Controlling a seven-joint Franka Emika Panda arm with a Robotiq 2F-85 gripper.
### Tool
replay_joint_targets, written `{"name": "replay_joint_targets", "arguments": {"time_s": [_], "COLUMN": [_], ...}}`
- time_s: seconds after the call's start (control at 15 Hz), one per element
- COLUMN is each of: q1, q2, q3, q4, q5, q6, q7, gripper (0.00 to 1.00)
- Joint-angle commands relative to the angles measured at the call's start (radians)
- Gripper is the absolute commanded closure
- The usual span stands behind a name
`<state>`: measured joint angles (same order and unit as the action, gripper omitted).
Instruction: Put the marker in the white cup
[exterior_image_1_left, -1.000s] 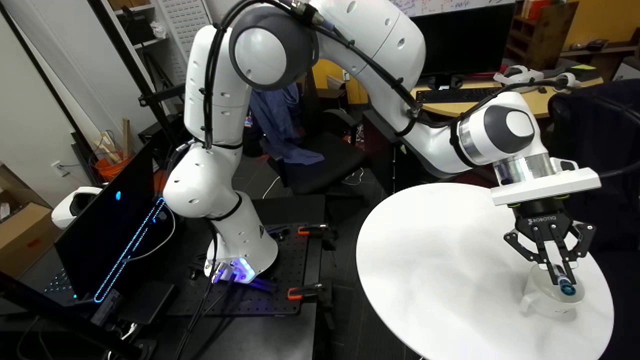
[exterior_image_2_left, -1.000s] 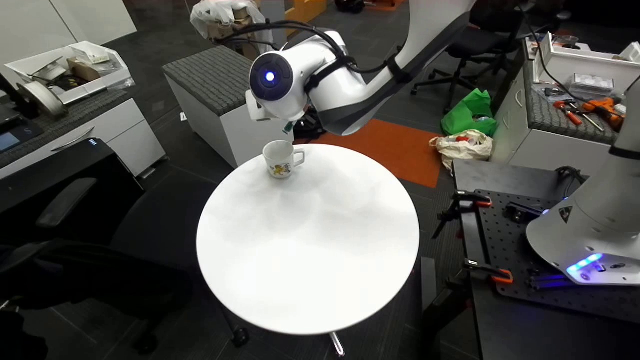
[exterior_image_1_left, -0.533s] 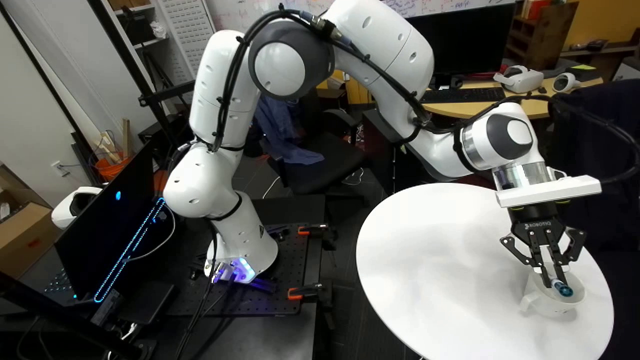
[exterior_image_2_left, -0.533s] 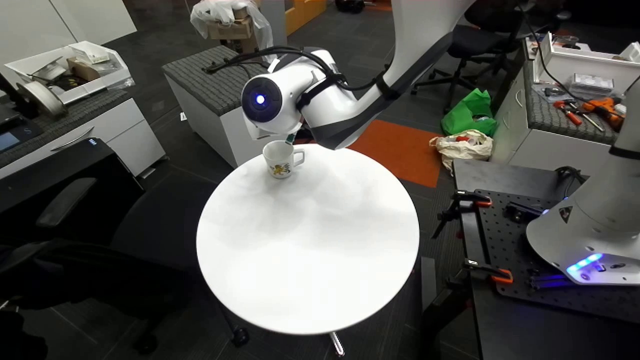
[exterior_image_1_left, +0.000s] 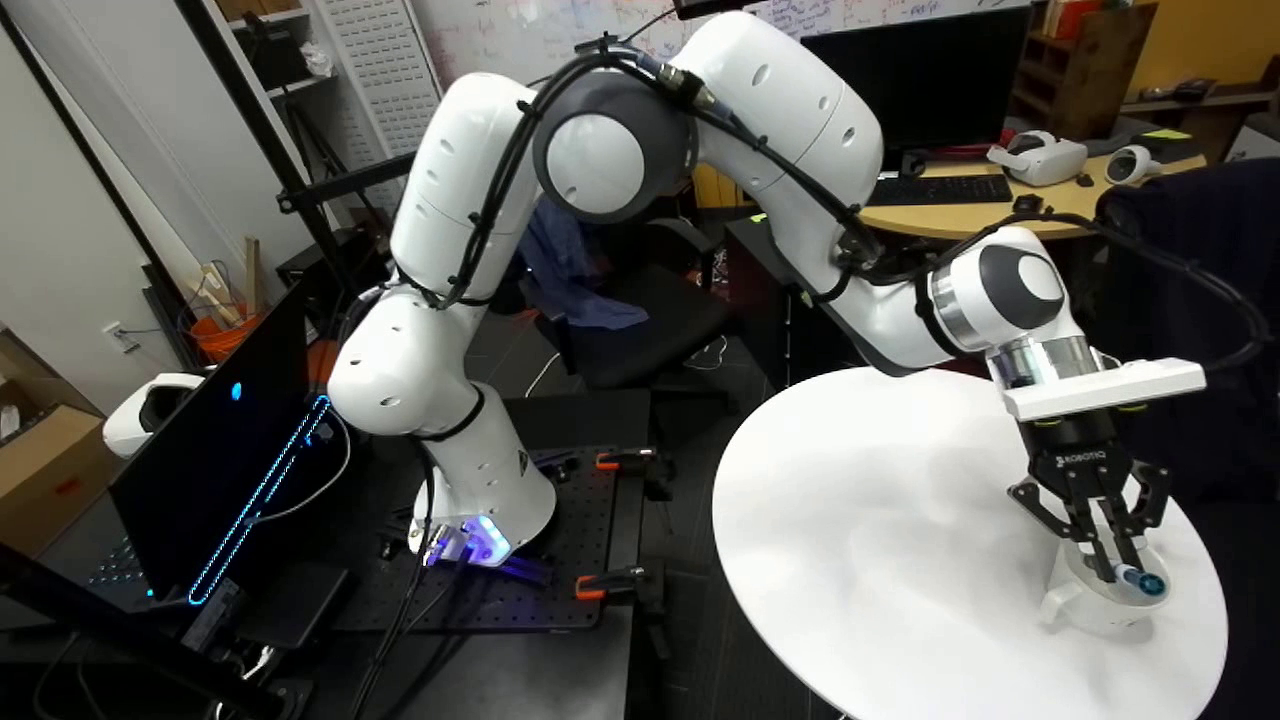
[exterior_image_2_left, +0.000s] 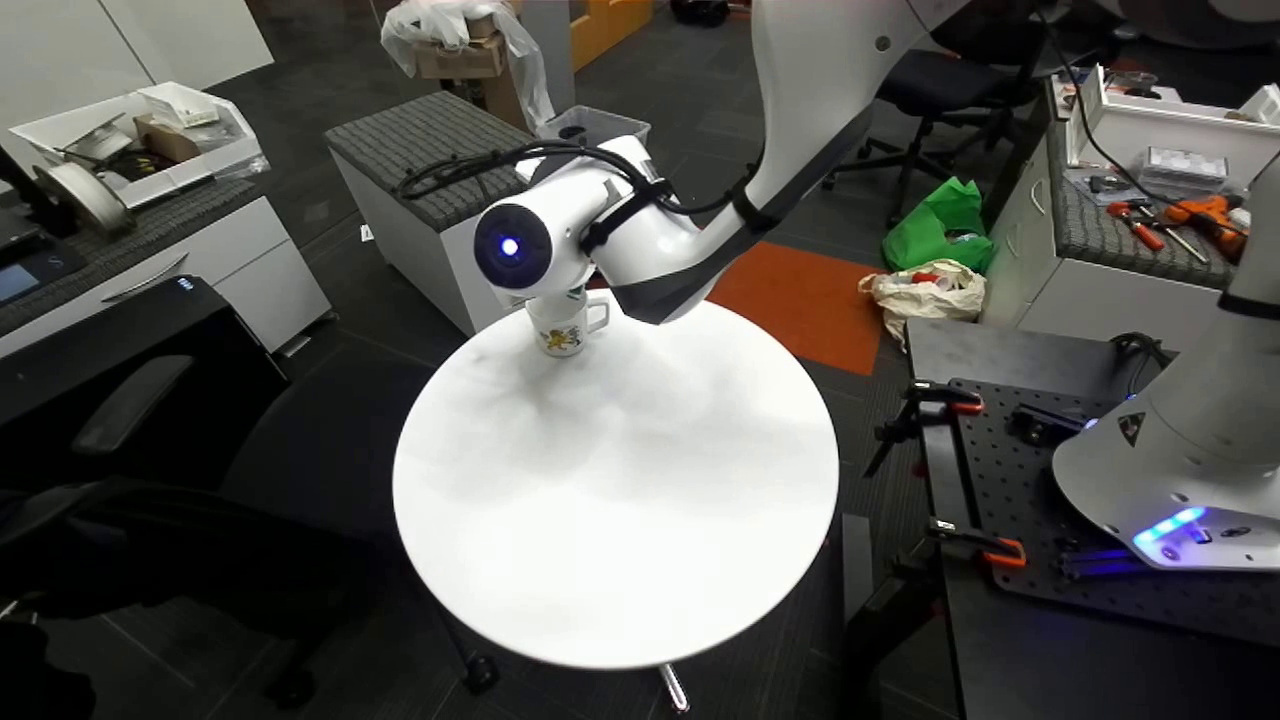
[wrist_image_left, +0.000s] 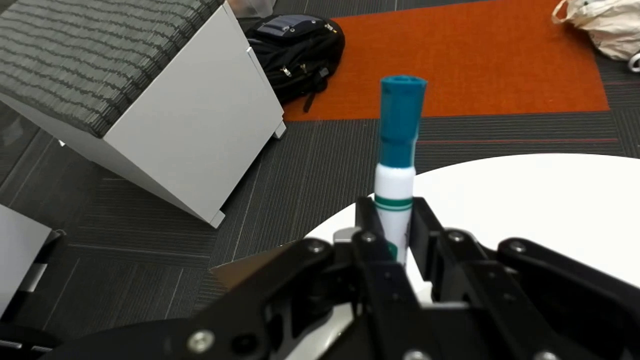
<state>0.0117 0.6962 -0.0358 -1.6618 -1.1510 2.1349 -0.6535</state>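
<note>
The marker (wrist_image_left: 395, 180) has a white body with green bands and a teal end. My gripper (wrist_image_left: 391, 202) is shut on its body, with the teal end sticking out past the fingertips in the wrist view. In an exterior view the gripper (exterior_image_1_left: 1120, 573) and the marker's teal end (exterior_image_1_left: 1150, 584) overlap the mouth of the white cup (exterior_image_1_left: 1105, 618). The cup (exterior_image_2_left: 560, 328), a glossy mug with a side handle and a printed figure, stands upright. There the arm hides its rim and most of the gripper. I cannot tell whether the marker's end is below the rim.
The cup stands near the edge of the round white table (exterior_image_2_left: 620, 500). A grey-topped cabinet (exterior_image_2_left: 420, 160) stands beyond that edge. A dark chair (exterior_image_2_left: 300, 440) is beside the table. The robot's base is on a black bench (exterior_image_1_left: 640, 560) with clamps.
The arm and gripper have come down toward the cup, with the marker still held. The wrist now covers the cup's rim in an exterior view. The cup has not moved.
</note>
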Motion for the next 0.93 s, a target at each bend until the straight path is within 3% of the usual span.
{"name": "replay_joint_targets", "arguments": {"time_s": [0.0, 0.87], "q1": [0.013, 0.022], "q2": [0.051, 0.149], "q3": [0.000, 0.007], "q4": [0.078, 0.202], "q5": [-0.043, -0.027], "q6": [-0.043, -0.077], "q7": [-0.005, -0.016], "gripper": [0.95, 0.95]}}
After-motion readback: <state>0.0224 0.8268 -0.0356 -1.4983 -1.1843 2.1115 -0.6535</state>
